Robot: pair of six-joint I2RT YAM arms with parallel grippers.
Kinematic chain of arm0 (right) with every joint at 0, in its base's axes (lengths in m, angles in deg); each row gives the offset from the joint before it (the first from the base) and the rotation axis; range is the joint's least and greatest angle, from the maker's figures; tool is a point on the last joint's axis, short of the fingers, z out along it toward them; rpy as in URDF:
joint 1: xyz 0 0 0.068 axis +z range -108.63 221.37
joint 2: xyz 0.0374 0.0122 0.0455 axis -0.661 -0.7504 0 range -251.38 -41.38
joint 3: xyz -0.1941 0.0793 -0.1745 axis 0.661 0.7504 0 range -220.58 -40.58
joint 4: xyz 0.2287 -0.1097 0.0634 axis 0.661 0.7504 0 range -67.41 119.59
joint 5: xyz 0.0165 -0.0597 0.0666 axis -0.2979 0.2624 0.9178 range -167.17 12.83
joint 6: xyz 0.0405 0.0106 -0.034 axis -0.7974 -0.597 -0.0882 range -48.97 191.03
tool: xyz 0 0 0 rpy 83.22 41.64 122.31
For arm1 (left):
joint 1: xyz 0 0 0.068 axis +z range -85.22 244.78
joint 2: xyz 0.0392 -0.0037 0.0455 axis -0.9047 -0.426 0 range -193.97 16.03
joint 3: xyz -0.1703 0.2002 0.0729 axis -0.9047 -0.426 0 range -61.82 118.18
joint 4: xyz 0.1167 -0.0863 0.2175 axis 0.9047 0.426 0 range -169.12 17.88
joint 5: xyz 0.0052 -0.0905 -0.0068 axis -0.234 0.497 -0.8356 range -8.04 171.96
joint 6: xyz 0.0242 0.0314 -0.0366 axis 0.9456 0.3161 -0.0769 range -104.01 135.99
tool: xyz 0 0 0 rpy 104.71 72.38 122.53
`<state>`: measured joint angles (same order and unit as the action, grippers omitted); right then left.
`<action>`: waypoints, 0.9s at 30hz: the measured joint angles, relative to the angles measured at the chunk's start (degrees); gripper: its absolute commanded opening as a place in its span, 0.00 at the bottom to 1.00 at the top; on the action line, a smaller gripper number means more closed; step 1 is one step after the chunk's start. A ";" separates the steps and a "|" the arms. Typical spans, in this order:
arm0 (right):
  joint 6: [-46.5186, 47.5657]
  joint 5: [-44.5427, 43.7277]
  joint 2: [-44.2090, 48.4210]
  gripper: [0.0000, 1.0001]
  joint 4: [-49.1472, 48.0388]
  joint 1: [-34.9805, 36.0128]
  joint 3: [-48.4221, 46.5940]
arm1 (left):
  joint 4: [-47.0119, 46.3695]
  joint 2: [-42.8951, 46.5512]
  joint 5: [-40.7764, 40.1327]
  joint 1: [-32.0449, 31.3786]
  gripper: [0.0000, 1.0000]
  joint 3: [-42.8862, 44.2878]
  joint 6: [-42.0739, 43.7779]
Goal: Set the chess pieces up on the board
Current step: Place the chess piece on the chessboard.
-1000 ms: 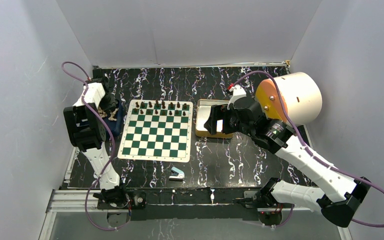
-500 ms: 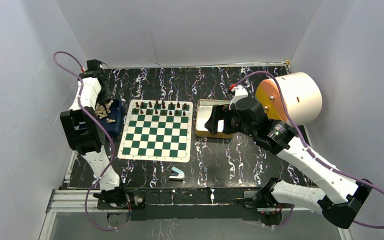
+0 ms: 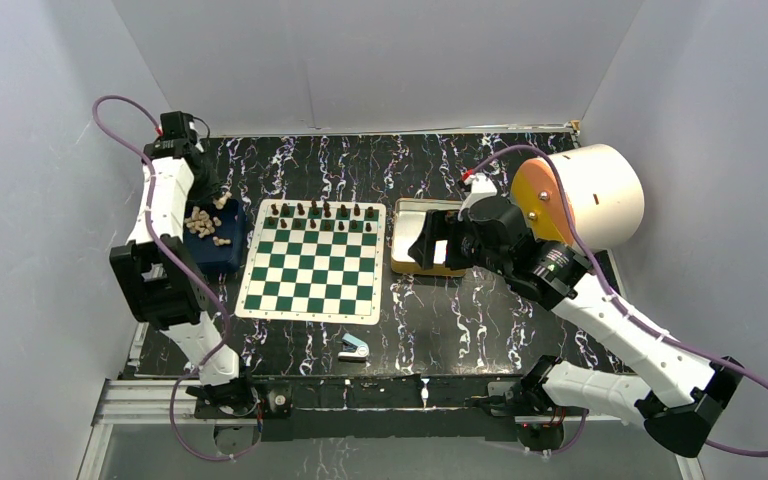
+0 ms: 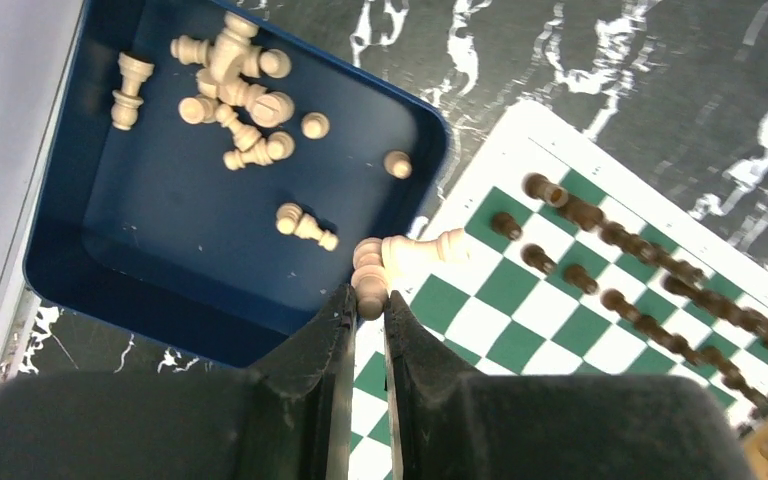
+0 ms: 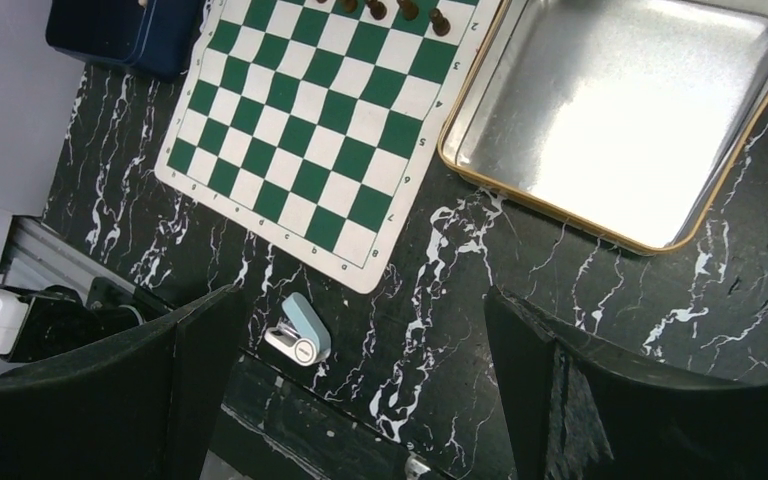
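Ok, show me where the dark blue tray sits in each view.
Top external: the dark blue tray lies just left of the board.
Left wrist: the tray fills the upper left.
Right wrist: only part of the tray shows, at top left.
Shared landmark: the green-and-white board beside it.

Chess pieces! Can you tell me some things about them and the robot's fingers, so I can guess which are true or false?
1. The left fingers pinch a pale piece. True.
2. The silver tin is full of pieces. False: it is empty.
3. Many dark pieces stand on the far side of the board. True.
4. All pale pieces in the blue tray stand upright. False: several lie on their sides.
5. The right fingers hold a piece. False: they are open and empty.
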<state>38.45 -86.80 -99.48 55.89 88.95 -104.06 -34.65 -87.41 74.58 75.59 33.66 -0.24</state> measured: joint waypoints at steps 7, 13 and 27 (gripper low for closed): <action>-4.24 2.64 -1.27 0.93 -2.86 0.00 0.61 | 1.11 5.27 8.02 -5.31 0.00 -0.31 0.26; -9.20 6.99 -4.59 0.63 -9.31 0.00 0.61 | 1.20 8.68 16.98 -13.66 0.00 -3.23 0.17; -18.40 19.80 -20.81 0.58 -22.82 -2.60 -2.75 | -7.58 23.06 35.60 -24.50 0.00 -19.02 -4.92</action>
<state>20.05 -67.00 -120.29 33.07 86.34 -106.81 -42.24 -64.35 110.19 51.09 14.64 -5.15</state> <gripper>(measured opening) 0.562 0.113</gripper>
